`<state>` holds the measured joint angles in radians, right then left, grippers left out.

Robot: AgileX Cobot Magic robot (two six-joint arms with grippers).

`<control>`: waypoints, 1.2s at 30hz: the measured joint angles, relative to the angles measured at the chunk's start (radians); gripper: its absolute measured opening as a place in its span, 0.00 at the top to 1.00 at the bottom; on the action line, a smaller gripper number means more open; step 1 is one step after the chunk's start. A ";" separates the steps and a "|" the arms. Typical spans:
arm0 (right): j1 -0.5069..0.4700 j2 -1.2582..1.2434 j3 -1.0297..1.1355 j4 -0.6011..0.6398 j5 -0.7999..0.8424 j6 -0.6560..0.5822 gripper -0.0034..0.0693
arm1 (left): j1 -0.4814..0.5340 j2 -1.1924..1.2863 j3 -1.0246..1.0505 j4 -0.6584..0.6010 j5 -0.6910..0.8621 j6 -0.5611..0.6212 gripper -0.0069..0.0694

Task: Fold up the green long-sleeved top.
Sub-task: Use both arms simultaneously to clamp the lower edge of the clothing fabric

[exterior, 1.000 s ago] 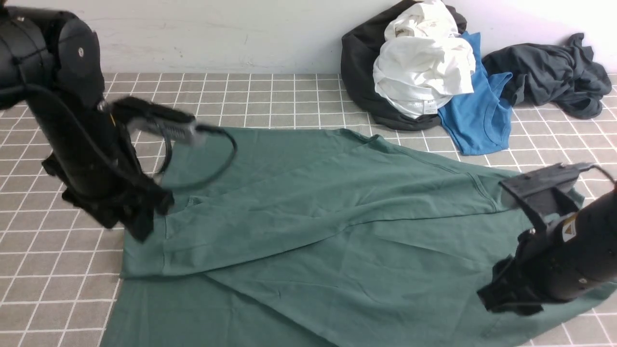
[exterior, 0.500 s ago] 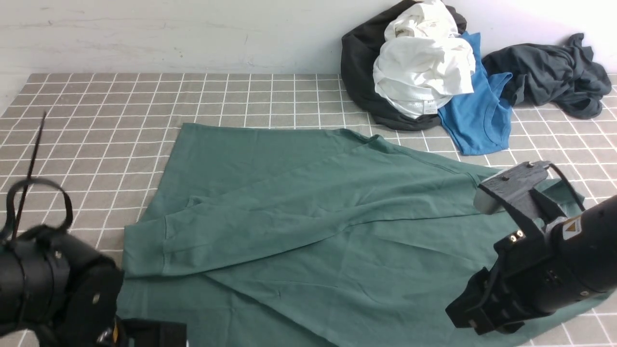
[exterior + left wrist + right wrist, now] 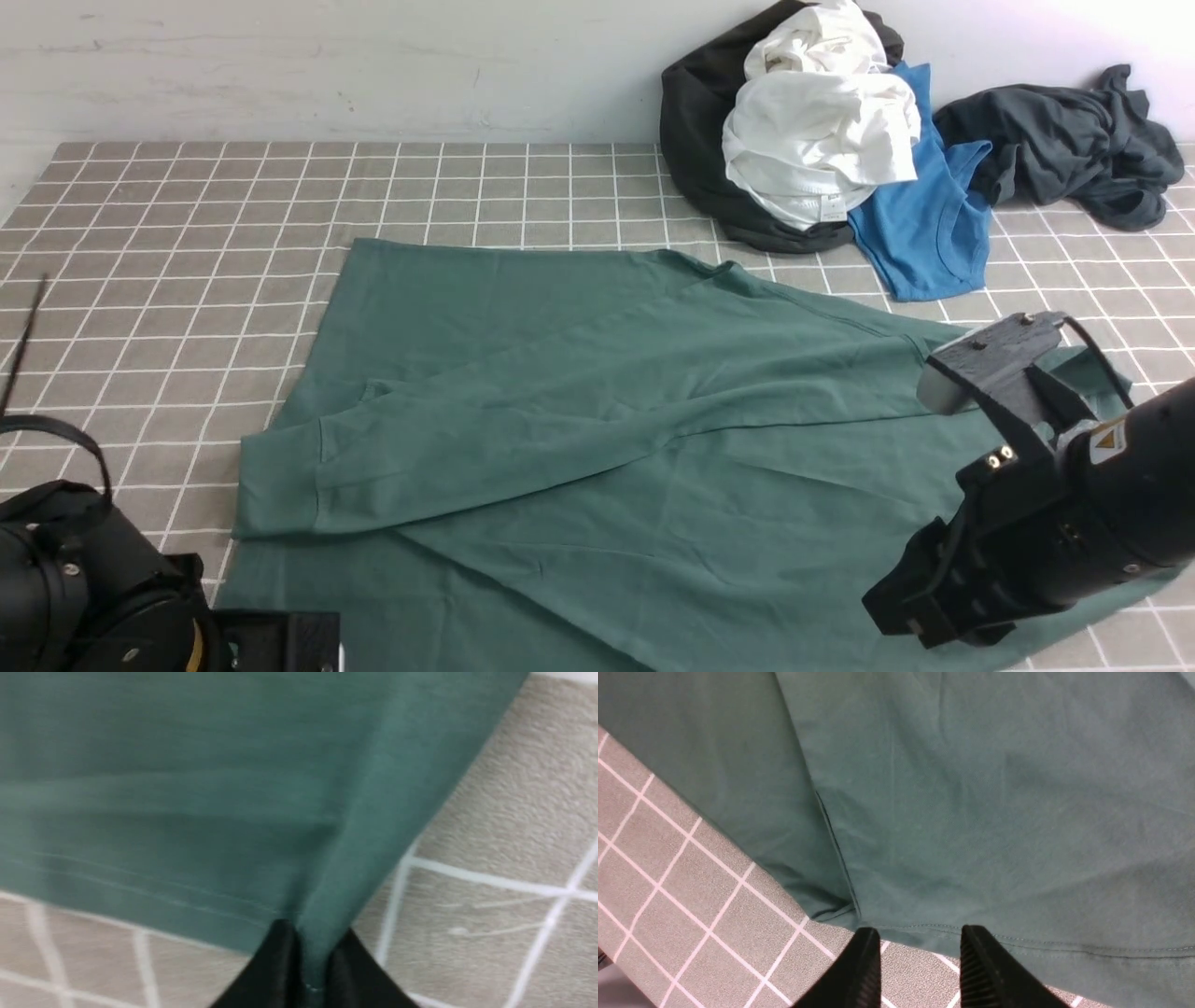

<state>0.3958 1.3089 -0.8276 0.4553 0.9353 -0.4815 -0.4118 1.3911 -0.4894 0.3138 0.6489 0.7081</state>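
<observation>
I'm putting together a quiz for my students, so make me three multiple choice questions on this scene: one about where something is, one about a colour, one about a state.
1. Where is the crumpled white cotton garment? A) on top of the black garment at the far right; B) at the near left corner; C) hanging off the near edge.
2. What colour is the shirt lying against that white garment? A) red; B) blue; C) yellow.
3. What are the left arm's fingers doing? A) spread wide over bare tablecloth; B) gripping a pen; C) pinching the large dark-green long-sleeved cotton top.
Answers: 1 A, it rests on the black heap; 2 B, blue cloth shows beside it; 3 C, the left wrist view shows green cloth squeezed between them.
</observation>
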 joint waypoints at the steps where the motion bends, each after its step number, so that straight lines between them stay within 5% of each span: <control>1: 0.000 0.000 0.000 0.000 0.000 0.000 0.64 | 0.000 -0.004 0.000 0.000 0.000 0.000 0.87; 11: 0.000 -0.065 0.000 0.037 -0.027 -0.170 0.64 | 0.001 -0.266 0.001 -0.159 0.063 -0.096 0.89; 16: 0.000 -0.074 0.000 0.009 -0.032 -0.358 0.58 | 0.002 -0.354 0.001 -0.182 0.129 -0.241 0.89; 21: 0.000 -0.007 0.017 -0.182 -0.046 -0.430 0.36 | 0.002 -0.370 0.001 -0.159 0.141 -0.339 0.89; 25: 0.000 0.119 0.092 -0.520 -0.113 -0.426 0.17 | 0.002 -0.372 0.001 -0.126 0.131 -0.445 0.89; 30: 0.000 0.230 0.156 -0.727 -0.258 -0.325 0.17 | 0.002 -0.372 -0.009 -0.118 0.131 -0.490 0.89; 36: 0.003 0.266 0.160 -0.802 -0.282 -0.204 0.30 | 0.002 -0.372 -0.015 -0.116 0.130 -0.493 0.89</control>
<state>0.3985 1.5753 -0.6676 -0.3465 0.6533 -0.6853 -0.4099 1.0191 -0.5046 0.1977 0.7793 0.2154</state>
